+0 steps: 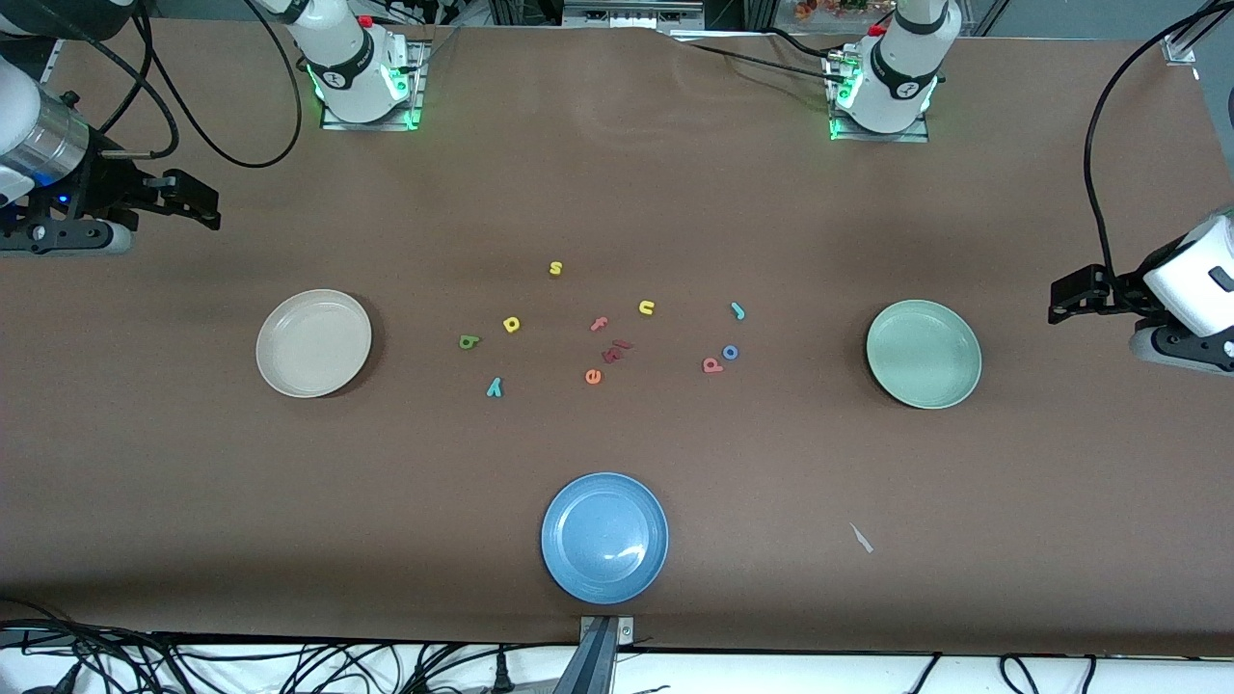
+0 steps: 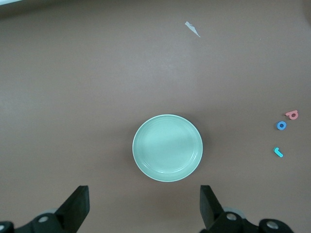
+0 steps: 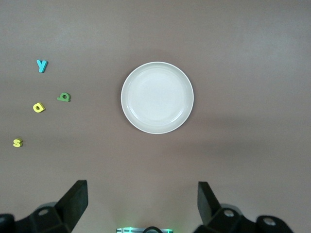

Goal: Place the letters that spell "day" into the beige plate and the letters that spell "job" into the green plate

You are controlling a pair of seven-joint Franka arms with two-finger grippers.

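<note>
Nothing is sorted yet: both plates are bare and every letter lies loose mid-surface, so the job stands at its first pick. The beige plate (image 1: pixel 313 343) sits toward the right arm's end, the green plate (image 1: pixel 924 354) toward the left arm's end.

The three for "day" lie together beside the beige plate: the olive letter (image 1: pixel 469 341), the yellow letter (image 1: pixel 512 325) and the teal y (image 1: pixel 494 387). The three for "job" cluster near the green plate: the teal j (image 1: pixel 737 310), the blue o (image 1: pixel 731 352) and the pink letter (image 1: pixel 712 364), which touches the o or nearly so.

The right gripper (image 1: pixel 198 204) hangs by its edge of the surface, the left gripper (image 1: pixel 1065 301) by the other edge; both have jaws spread wide and hold nothing.

Next, I judge, either arm must travel toward the middle, drop over one tiny letter and pinch it cleanly; the pink letter and o would need care.
</note>
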